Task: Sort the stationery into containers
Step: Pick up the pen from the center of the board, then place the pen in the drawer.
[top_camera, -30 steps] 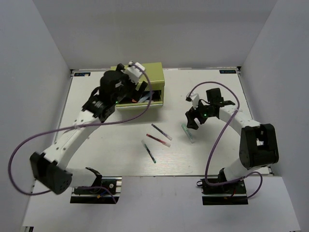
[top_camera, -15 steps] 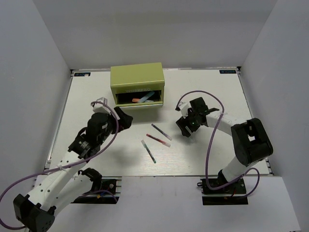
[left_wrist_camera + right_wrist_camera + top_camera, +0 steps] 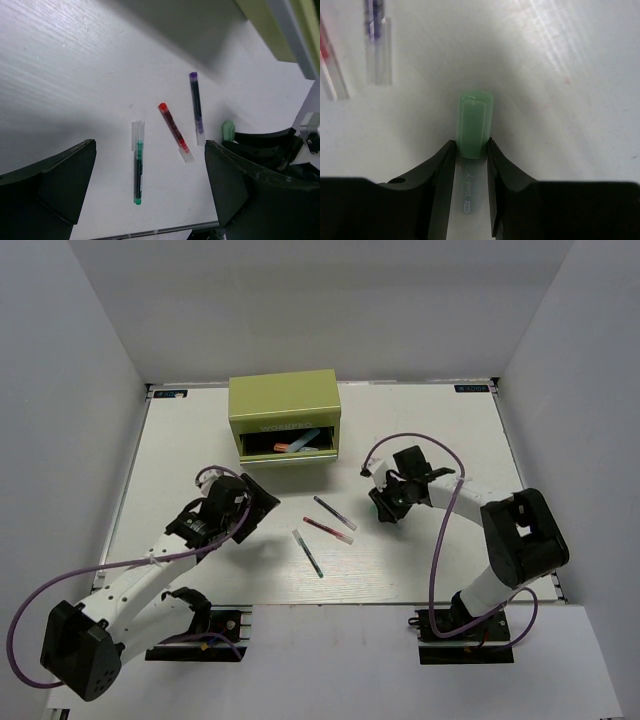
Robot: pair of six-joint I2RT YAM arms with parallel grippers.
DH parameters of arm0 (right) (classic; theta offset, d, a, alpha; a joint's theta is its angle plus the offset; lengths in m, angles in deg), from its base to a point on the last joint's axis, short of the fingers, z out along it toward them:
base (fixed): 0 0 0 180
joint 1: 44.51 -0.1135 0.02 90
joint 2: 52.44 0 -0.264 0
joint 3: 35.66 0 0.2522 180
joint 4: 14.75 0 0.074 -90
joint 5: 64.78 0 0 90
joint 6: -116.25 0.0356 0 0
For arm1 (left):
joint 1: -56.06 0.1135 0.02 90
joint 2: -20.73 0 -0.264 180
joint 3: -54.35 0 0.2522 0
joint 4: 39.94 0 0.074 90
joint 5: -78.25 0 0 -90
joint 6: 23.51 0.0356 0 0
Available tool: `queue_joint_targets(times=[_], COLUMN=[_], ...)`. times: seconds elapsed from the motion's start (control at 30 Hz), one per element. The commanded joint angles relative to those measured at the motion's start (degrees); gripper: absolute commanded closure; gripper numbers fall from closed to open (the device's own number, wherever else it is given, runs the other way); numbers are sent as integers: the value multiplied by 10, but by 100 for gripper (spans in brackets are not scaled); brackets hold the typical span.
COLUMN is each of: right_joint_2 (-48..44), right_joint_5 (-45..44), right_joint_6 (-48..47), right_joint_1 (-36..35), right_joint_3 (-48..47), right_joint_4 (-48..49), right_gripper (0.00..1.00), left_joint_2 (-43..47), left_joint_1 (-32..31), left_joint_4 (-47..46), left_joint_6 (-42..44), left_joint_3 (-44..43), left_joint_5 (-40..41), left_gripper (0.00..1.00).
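Note:
The green highlighter (image 3: 475, 122) lies on the white table, and my right gripper (image 3: 471, 147) is shut on it, a finger pressed against each side where the green cap meets the white body. From above, that gripper (image 3: 385, 505) sits right of the pens. The dark pen (image 3: 327, 506), red pen (image 3: 328, 530) and white-green pen (image 3: 308, 553) lie loose mid-table. My left gripper (image 3: 258, 495) hangs open to their left, holding nothing. The olive-green chest (image 3: 283, 400) stands at the back, its drawer (image 3: 326, 451) pulled out with an orange highlighter (image 3: 282, 447) and a light blue one (image 3: 305, 438) inside.
The left wrist view looks over the dark pen (image 3: 196, 102), red pen (image 3: 172, 126) and white-green pen (image 3: 138, 167), with the green cap (image 3: 228, 131) beside the right arm. Grey walls enclose the table on three sides. Purple cables loop off both arms.
My left arm has pulled back from the chest drawer to the near-left table, still open. My right gripper has dropped onto the green highlighter and closed on it.

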Motion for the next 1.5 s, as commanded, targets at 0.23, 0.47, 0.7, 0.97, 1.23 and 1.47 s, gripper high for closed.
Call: queue_joint_targets(times=[0.23,0.47,0.7,0.97,1.23,1.47], right_joint_2=[-53,36,146,238,260,223], right_joint_5=[101,260,266,231,203,275], right_joint_6=[-288,-355,-362,-276,-270,-268], right_joint_1=[-6,-37,-97,-129,-130,-129], right_joint_3=[-179,-438,-588,-641,-645,-625], right_joint_4=[-161,-230,-206,-98,-105,-120], right_gripper=[100,99,99,99,39,79], left_joint_2=[-12,9,30,36,47,29], left_joint_1=[-4,-4,-4,1,6,6], left_joint_4=[4,16,16,21,15,3], left_joint_6=[-49,-82,-88,-88,-88,-88], left_joint_3=[15,32,44,54,66,60], left_joint_5=[-44,-50,-50,-50,-50,-50], left_gripper=[0,0,0,0,0,0])
